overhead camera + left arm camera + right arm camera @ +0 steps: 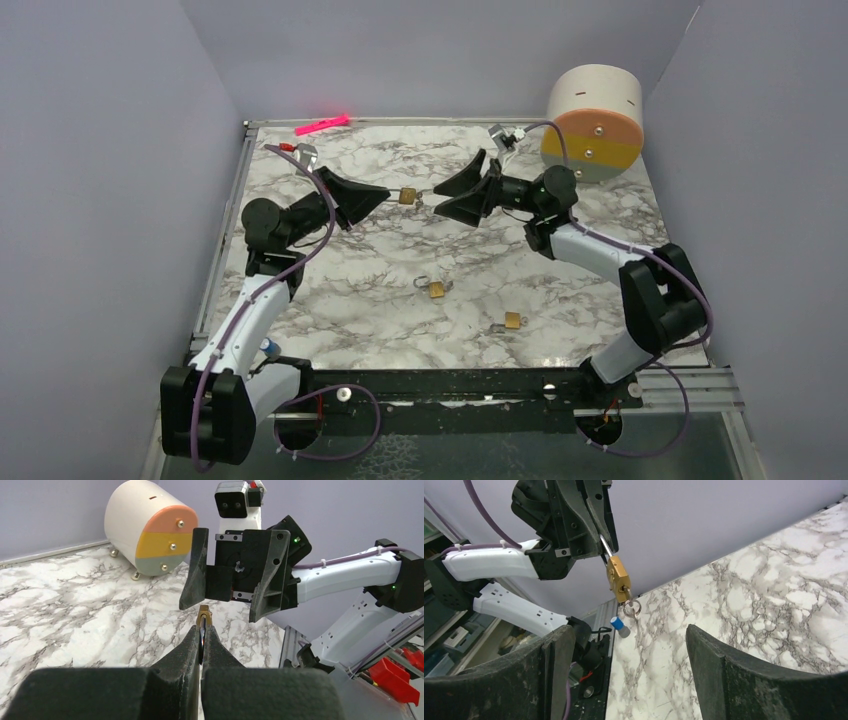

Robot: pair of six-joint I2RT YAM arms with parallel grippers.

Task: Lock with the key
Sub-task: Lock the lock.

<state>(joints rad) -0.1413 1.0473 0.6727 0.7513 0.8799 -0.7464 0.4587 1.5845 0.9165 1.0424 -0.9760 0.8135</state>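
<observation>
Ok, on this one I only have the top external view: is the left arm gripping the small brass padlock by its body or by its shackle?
Observer: By the shackle. In the right wrist view the small brass padlock hangs by its curved silver shackle from the left arm's jaws, which are shut on it.
Operator: Is the key in it?
Observer: Yes. The thin silver key sticks out of the padlock's underside, and a small metal ring hangs from it.
Operator: And the right arm's jaws?
Observer: Wide open, with nothing between them and not touching the key. The left wrist view shows them facing the padlock head-on.
</observation>
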